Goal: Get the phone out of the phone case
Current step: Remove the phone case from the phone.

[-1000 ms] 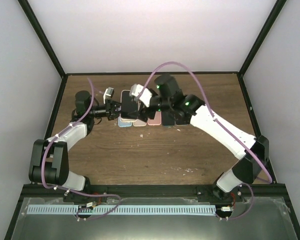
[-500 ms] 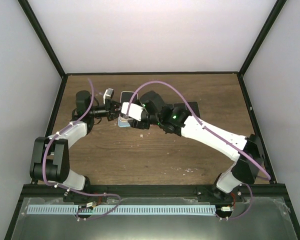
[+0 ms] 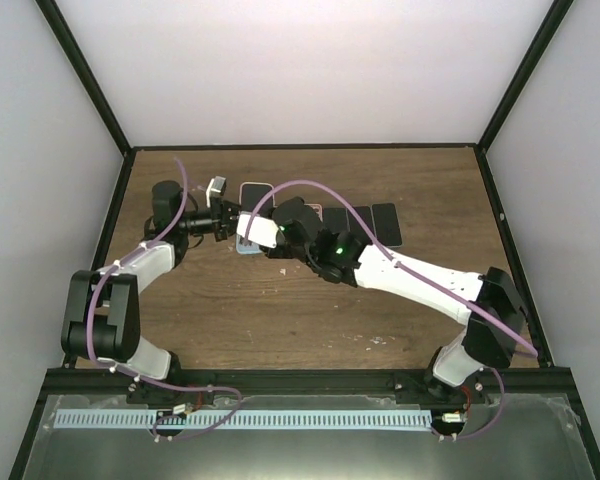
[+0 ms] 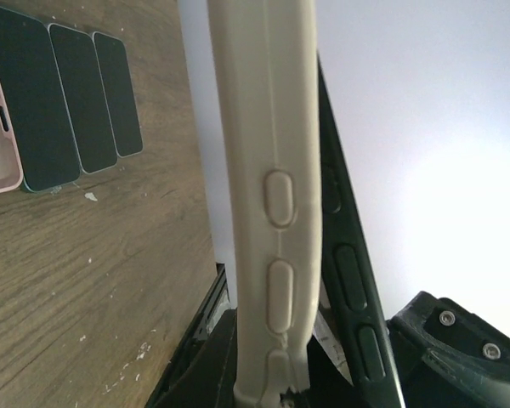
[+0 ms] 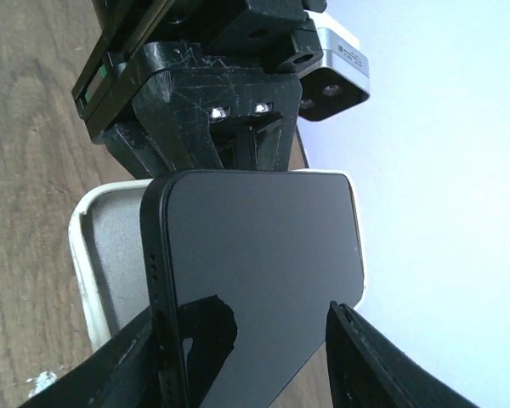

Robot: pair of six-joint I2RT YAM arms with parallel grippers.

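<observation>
My left gripper is shut on the bottom end of a cream phone case and holds it flat above the table. A black phone sits against the case, its side standing a little off the cream rim. My right gripper has come in from the right and is closing on the phone. The case's inner shell shows behind the phone. In the top view the right wrist covers part of both phone and case.
Several dark phones lie in a row at the back of the wooden table, also in the left wrist view. A pink case lies beside them. A light blue case lies under the grippers.
The right arm has swung left across the row of phones to meet the left gripper at the held case. The left arm has stayed almost still.
</observation>
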